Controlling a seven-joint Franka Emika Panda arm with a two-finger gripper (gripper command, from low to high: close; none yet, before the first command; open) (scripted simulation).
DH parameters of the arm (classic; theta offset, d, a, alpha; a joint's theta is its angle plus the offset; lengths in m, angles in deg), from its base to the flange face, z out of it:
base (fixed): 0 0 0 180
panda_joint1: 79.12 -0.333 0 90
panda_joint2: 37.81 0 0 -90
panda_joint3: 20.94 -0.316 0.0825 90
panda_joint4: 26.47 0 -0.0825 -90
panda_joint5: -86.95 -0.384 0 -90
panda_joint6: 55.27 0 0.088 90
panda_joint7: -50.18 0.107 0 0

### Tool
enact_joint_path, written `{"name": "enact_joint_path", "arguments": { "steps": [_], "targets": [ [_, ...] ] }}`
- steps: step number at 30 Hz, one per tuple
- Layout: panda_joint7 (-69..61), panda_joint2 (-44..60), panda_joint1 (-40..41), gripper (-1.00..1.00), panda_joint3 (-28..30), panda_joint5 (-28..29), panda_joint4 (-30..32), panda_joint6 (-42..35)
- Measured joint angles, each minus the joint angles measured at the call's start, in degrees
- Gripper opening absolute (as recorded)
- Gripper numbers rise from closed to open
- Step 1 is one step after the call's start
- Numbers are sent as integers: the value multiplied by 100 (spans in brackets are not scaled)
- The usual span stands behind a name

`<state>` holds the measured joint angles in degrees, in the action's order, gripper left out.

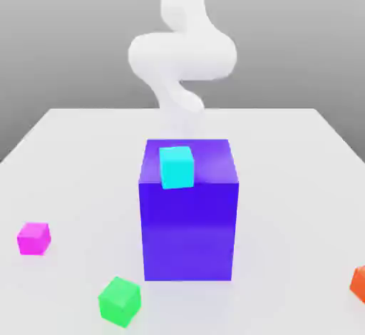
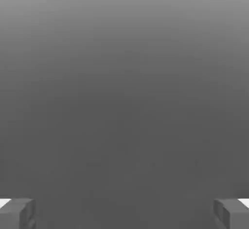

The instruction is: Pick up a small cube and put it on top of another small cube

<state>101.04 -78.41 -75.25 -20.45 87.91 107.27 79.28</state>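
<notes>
Gripper [image 2: 124,213] jaws wide apart, nothing between them; hand view has one fingertip [image 2: 17,212] at each edge with plain grey between. Pink cube [image 1: 33,239] sits on the table [image 1: 78,155] near the front, at the exterior view's left, well apart from the arm [image 1: 182,52], which is up behind the blue block [image 1: 189,219]. Cyan cube [image 1: 176,167] rests on the block's top, at its front edge. Green cube [image 1: 119,301] front-left of the block, orange cube [image 1: 358,282] at the right edge.

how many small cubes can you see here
4: magenta-pink cube on the table at the exterior view's left, green cube front, orange cube right edge, cyan cube atop the purple block. Others may be hidden.
</notes>
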Motion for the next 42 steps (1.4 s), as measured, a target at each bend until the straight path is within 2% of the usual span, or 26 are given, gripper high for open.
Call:
{"name": "enact_joint_path", "arguments": {
  "steps": [6,16,19,23,28,29,36,42],
  "targets": [
    [1193,1281,973,0,147,171,477,672],
    [2967,3353,2181,0,803,232,1254,1771],
    [3334,3982,2618,0,1033,20,1488,2104],
    [3567,4831,3000,0,1119,-548,1761,2552],
    [3267,5871,3446,0,637,-1109,1627,3331],
    [3218,6059,3534,-100,536,-1172,1589,3481],
    [3220,6097,3561,-100,507,-1173,1582,3519],
    [3628,5023,3311,-100,884,-563,1802,2680]
  ]
}}
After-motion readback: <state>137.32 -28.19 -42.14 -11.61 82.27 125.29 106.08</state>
